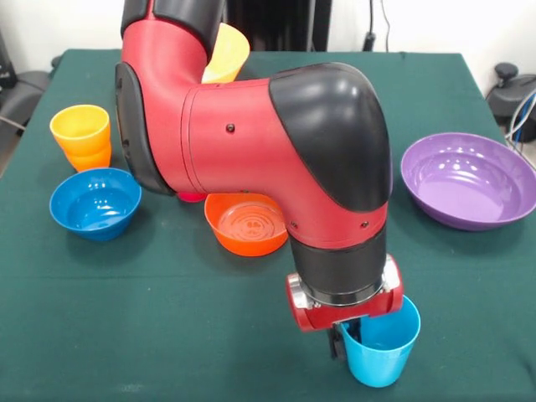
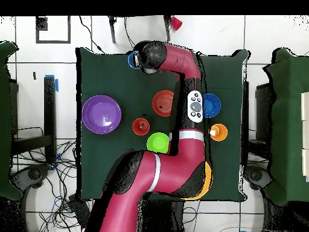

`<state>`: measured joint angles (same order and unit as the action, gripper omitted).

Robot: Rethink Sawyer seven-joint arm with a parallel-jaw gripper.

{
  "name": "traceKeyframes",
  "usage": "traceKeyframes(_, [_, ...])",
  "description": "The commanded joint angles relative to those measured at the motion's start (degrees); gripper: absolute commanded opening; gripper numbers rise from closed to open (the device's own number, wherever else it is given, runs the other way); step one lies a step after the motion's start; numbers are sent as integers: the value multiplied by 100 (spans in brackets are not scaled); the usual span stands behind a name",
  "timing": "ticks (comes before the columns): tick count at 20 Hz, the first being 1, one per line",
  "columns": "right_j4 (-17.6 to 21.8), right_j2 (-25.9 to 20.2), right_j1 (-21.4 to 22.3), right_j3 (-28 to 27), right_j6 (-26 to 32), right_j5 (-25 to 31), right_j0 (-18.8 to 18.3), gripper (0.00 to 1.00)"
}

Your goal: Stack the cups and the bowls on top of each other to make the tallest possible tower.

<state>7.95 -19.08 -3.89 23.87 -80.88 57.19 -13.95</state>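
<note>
My gripper hangs at the table's near edge in the front view, with its fingers astride the left rim of the light blue cup. It looks shut on that wall. From overhead the gripper and the cup sit at the table's top edge. A yellow-orange cup sits at the left. The blue bowl, orange bowl and purple bowl stand apart. The yellow bowl shows behind the arm. A magenta cup and a green bowl show overhead.
The red arm crosses the middle of the table and hides the magenta cup and green bowl in the front view. The green cloth's front edge lies just below the light blue cup. Cables and furniture surround the table overhead.
</note>
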Motion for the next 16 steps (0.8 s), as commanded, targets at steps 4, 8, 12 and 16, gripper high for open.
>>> traceKeyframes(4, [507,-240,-474,351,1716,179,19,0])
traceKeyframes(8, [508,-258,-495,332,1557,13,116,0])
traceKeyframes(12, [426,-238,-399,550,1370,-98,136,0])
traceKeyframes(16, [384,27,93,1557,1025,-427,38,0])
